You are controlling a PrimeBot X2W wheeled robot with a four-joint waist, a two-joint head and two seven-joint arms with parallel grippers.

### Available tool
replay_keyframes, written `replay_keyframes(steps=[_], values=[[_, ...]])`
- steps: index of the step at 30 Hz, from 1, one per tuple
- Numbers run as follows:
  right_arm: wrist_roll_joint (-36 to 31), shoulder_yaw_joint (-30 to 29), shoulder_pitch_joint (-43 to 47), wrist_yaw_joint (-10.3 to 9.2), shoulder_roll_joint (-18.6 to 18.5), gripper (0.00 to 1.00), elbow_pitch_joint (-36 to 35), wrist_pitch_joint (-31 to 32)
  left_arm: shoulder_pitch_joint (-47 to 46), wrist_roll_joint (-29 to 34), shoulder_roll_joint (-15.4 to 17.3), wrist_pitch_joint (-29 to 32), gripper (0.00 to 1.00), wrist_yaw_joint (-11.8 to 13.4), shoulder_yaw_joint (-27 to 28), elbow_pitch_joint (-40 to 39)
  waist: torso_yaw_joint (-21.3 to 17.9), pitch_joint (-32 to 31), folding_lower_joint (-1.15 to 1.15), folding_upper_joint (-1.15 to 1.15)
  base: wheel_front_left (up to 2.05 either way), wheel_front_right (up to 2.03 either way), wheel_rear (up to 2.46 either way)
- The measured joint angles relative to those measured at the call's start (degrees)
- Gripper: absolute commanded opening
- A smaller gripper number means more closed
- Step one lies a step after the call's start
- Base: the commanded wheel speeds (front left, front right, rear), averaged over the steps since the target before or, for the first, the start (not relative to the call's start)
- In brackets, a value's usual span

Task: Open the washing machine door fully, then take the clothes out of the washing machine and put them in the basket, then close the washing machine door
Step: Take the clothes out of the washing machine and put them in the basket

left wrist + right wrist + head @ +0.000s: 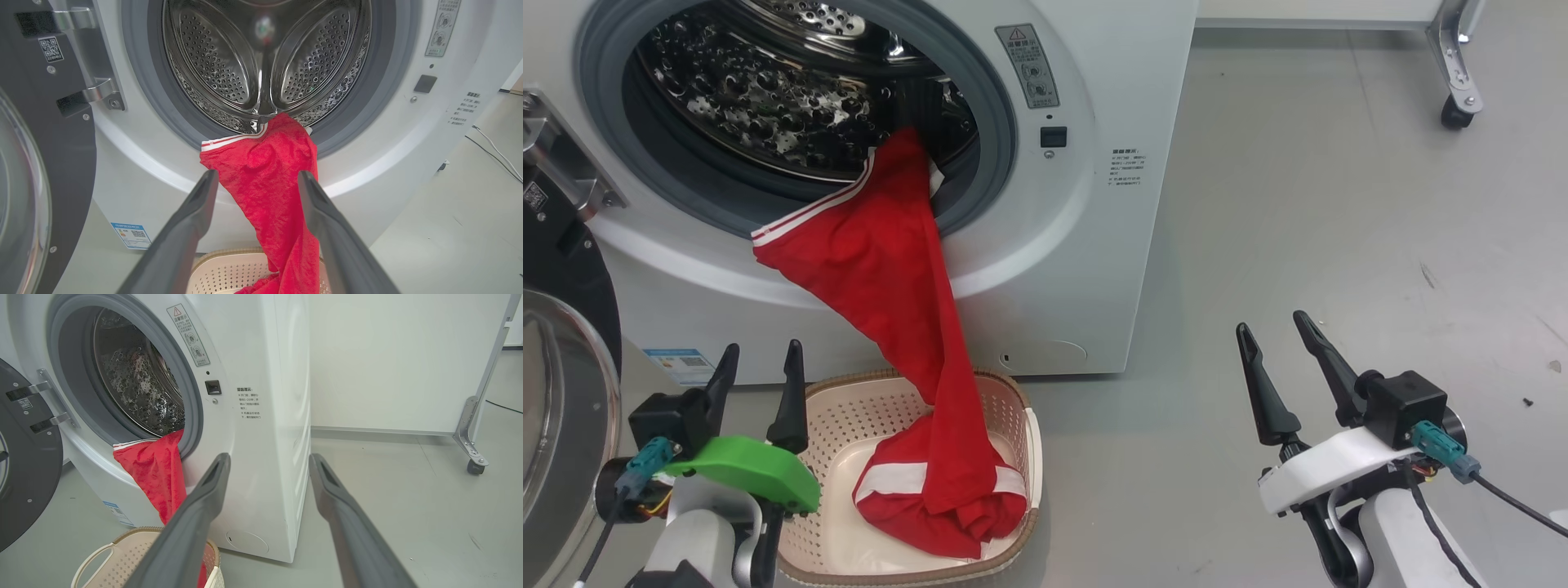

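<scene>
1. A grey floor (1298,204) runs back to a pale wall panel on a metal leg with a caster (1454,73).
2. The washer (1094,245) stands on the floor with its round port open, and the steel drum (768,90) is in plain view.
3. The door (564,327) is swung wide on its hinge at the left, well clear of the port.
4. The clothes (882,269), red with white stripes, hang from the port's lower lip, over the grey seal and down the washer's front. Their upper end lies in the drum's mouth, and their lower end is bunched inside the basket (849,408).
5. The basket sits on the floor just in front of the washer, below the port.
6. The left gripper (761,346) has its fingers spread and holds nothing. It is just beside the basket's left rim and points toward the hanging clothes.
7. The right gripper (1270,321) is also spread and empty. It is over bare floor, well to the right of the basket, and faces the washer's right front corner.
</scene>
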Motion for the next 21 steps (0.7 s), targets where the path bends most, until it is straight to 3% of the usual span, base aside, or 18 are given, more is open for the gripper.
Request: replay_keyframes(steps=[21], values=[[0.4,0.5,0.9,0.00,0.0,1.00,-0.7,0.0,8.2,2.0,-0.9,0.0,1.00,0.0,-0.7,-8.7,-0.8,-0.6,0.00,0.00,0.00,0.00,0.00]])
